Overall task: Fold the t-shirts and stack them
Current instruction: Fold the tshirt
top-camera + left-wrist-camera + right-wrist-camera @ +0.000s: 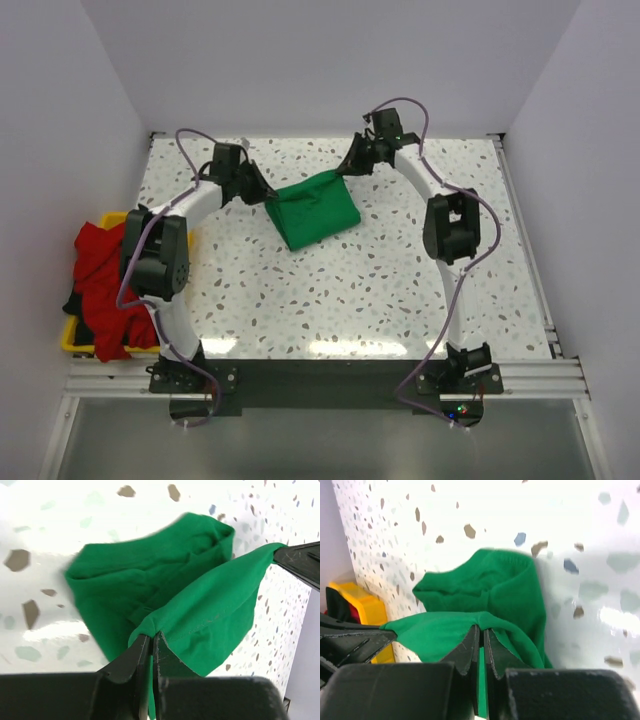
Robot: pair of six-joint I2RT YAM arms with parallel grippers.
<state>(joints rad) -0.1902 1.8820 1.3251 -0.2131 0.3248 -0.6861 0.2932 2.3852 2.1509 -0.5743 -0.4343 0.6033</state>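
A speckled table (400,290) holds a partly folded green t-shirt (318,210) at its far middle, one edge stretched taut above the rest, probably ready to be carried over as a fold. A yellow bin (75,340) heaped with red shirts (100,270) sits well apart at the left, obstructing nothing. The left gripper (151,639) and right gripper (481,630) each pinch one end of that edge, fingers pressed together.

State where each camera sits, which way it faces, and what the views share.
Top external: above, behind the bases, looking down on the table; both arms show.
Left wrist: on the left gripper, fingers showing, facing the green t-shirt.
Right wrist: on the right gripper, fingers showing, facing it too.
Shared: all show that shirt.
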